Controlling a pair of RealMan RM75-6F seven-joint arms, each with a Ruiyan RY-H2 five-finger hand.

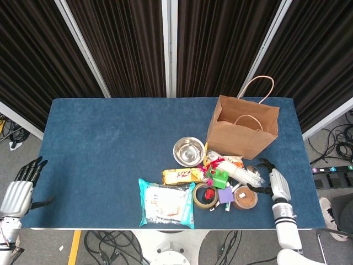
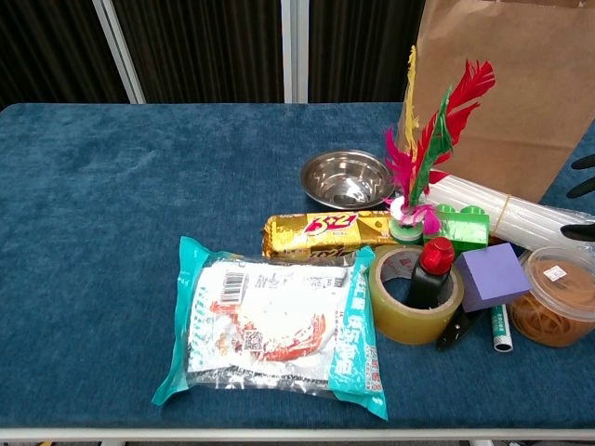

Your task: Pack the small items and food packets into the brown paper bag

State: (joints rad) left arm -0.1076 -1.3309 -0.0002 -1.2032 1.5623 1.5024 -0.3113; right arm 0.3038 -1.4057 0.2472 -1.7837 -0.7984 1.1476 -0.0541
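Observation:
The brown paper bag (image 1: pixel 242 128) (image 2: pixel 507 93) stands open at the table's right rear. In front of it lies a pile: a large teal-edged food packet (image 1: pixel 166 202) (image 2: pixel 274 325), a gold snack packet (image 1: pixel 182 175) (image 2: pixel 325 232), a tape roll (image 1: pixel 206 196) (image 2: pixel 414 295) with a red-capped bottle (image 2: pixel 430 269) inside, a purple block (image 2: pixel 490 275), a green brick (image 2: pixel 459 226), a feather shuttlecock (image 2: pixel 423 139), bundled white straws (image 2: pixel 521 214) and a tub of rubber bands (image 1: pixel 245 197) (image 2: pixel 561 295). My right hand (image 1: pixel 274 181) hovers empty, fingers spread, just right of the tub and straws. My left hand (image 1: pixel 19 187) hangs empty off the table's left edge.
A steel bowl (image 1: pixel 188 150) (image 2: pixel 347 178) sits left of the bag, behind the gold packet. A marker pen (image 2: pixel 501 327) and a black clip lie under the purple block. The blue table (image 1: pixel 110 143) stretches bare to the left of the pile.

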